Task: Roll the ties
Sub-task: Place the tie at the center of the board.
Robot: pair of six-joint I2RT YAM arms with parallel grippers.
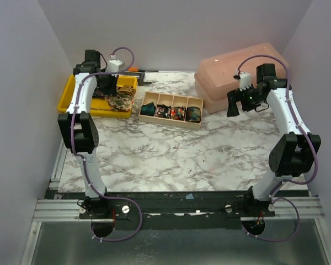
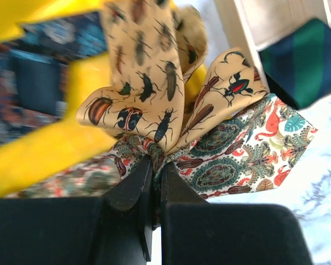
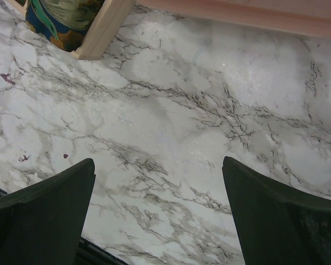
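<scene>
- The left gripper (image 2: 157,164) is pinched shut on a tan beetle-print tie (image 2: 149,83). The cloth bunches into folds just above the jaws, over the yellow tray (image 1: 69,98) at the far left of the marble table (image 1: 171,154).
- Beneath that tie lies a cream tie with flamingos and teal medallions (image 2: 248,149), its pointed end showing against the marble.
- A dark blue patterned tie (image 2: 27,83) appears blurred at the left of the wrist view, beside the tray's yellow wall.
- Just beside the tray, a wooden organizer (image 1: 171,121) with 4 compartments holds 4 rolled ties (image 1: 178,114), 1 to each compartment.
- The right gripper (image 3: 159,165) hangs above bare marble with its jaws spread wide and nothing between them. It is near the organizer's right end and in front of a pink lidded box (image 1: 237,72).
</scene>
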